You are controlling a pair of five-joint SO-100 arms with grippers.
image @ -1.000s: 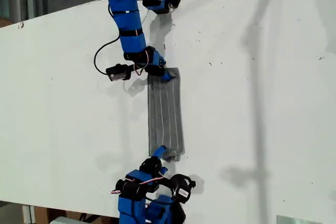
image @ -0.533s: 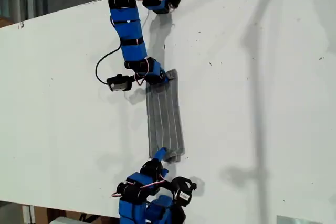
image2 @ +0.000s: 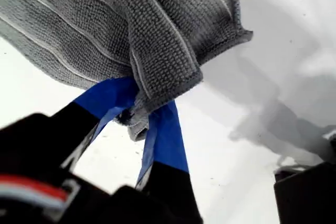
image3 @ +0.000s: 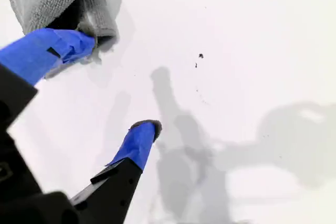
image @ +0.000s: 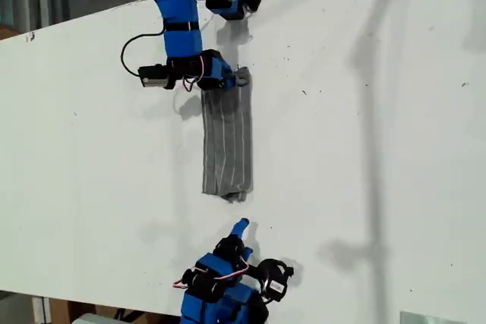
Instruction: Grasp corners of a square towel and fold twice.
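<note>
My first gripper [image2: 137,113] pinches a corner [image2: 157,90] of the square towel [image: 226,142], folded into a narrow strip on the white table [image: 364,149]. My second gripper [image3: 100,87] hangs spread, empty, just beyond the strip's free end. One-ended pulling may drag the fold askew.

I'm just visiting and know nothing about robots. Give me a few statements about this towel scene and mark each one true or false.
1. My first gripper is clamped on an end of the square towel. True.
2. My second gripper grips the towel too. False: its fingers are apart and hold nothing.
3. The towel lies as a narrow folded strip on the white table. True.
4. The towel is red. False: it is grey with thin pale stripes.
</note>
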